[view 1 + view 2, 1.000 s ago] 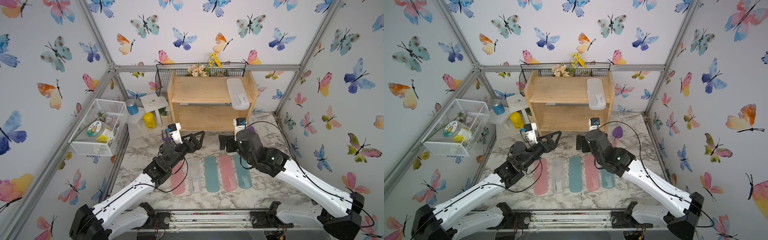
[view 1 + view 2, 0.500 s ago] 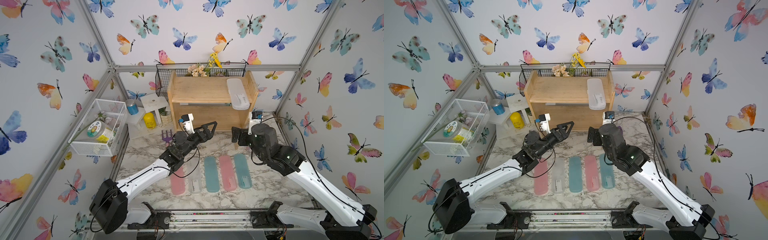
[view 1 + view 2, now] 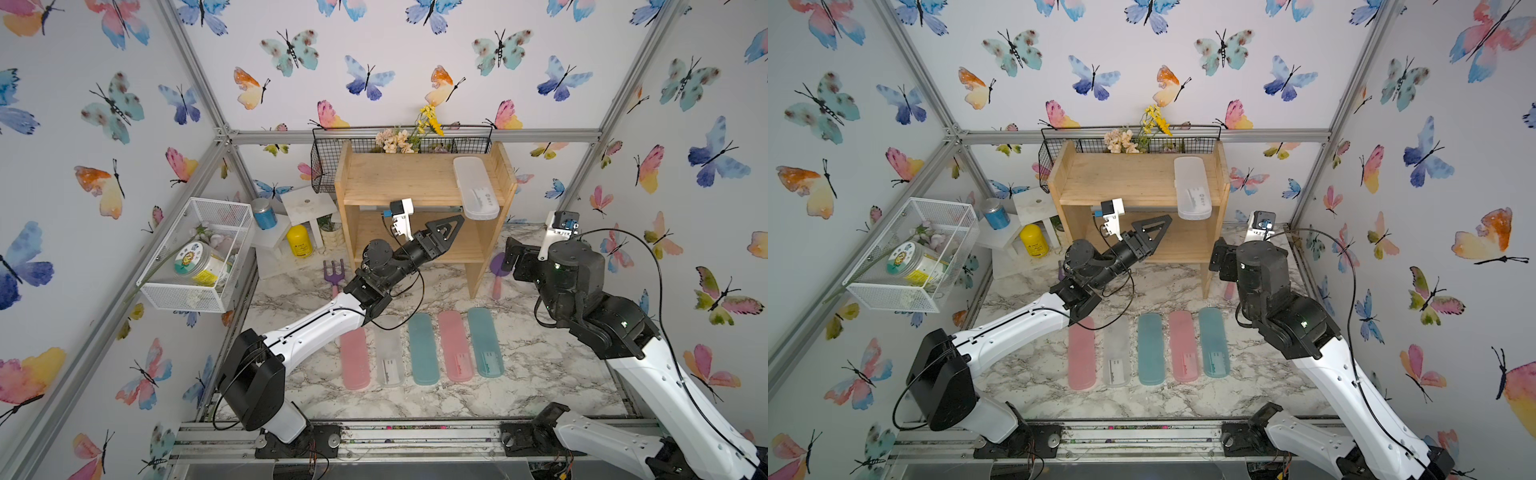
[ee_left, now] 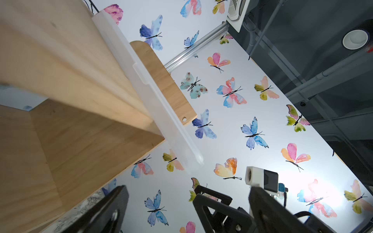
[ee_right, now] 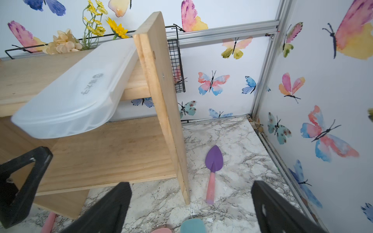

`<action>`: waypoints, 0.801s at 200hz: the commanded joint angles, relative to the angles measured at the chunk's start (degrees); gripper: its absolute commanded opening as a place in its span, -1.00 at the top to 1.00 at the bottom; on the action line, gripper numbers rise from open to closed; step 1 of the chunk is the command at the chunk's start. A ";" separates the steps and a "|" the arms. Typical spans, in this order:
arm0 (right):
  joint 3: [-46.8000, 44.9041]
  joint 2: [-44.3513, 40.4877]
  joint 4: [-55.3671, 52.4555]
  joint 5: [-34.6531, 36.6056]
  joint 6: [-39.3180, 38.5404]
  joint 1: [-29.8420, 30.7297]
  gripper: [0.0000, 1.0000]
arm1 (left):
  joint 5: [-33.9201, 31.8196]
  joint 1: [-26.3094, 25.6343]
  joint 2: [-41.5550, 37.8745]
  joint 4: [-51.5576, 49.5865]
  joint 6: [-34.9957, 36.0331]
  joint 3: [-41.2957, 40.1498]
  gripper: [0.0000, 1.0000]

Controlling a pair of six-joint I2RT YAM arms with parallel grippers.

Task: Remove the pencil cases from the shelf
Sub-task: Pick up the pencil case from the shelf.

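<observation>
Five pencil cases [image 3: 423, 348] lie on the table [image 3: 540, 374] — the last white case [image 3: 475, 192] sits on top of the shelf [image 3: 395, 183], poking over its front. My left gripper [image 3: 451, 224] and right gripper [image 3: 513, 259] gape wide, holding nothing. Next, I think, one must rise and pinch it.

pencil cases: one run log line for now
shelf: one white case on top tier, overhanging | table: five cases | left gripper: open, empty | right gripper: open, empty
</observation>
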 commanded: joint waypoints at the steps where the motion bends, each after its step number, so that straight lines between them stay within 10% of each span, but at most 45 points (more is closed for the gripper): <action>1: -1.74 -0.32 -1.41 1.18 -0.56 -1.25 -0.98 | 2.34 -0.39 2.25 -5.06 -0.23 6.63 -0.97; 106: -3.35 0.56 -0.48 -4.81 0.24 -3.15 -0.98 | 0.58 -0.66 8.65 -26.98 2.10 22.13 -0.55; 160: -3.62 0.72 -0.11 -5.96 0.32 -3.50 -0.98 | 1.71 -0.64 10.68 -27.46 1.76 23.93 0.44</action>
